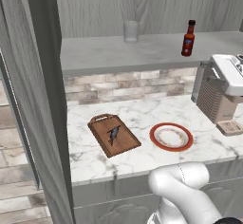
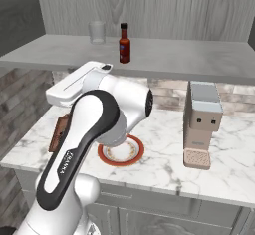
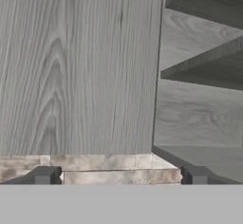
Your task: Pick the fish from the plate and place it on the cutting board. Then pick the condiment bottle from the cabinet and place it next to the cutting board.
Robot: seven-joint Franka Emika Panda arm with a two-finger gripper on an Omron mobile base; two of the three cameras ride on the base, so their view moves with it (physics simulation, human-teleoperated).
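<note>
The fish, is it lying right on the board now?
Touching. The left base view shows the fish lying flat on the board, with no gap, apart from the plate.

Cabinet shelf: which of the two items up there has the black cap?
The condiment bottle, dark red-brown with an orange-red label, standing to the right. The other item is a clear drinking glass, uncapped, further left.

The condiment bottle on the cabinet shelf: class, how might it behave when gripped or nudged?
The condiment bottle stands upright, tall and narrow, so a nudge near its black cap would probably tip it. Its round body might roll if it fell on the cabinet shelf. It looks rigid, and probably smooth, so open jaws should close low on the body.
</note>
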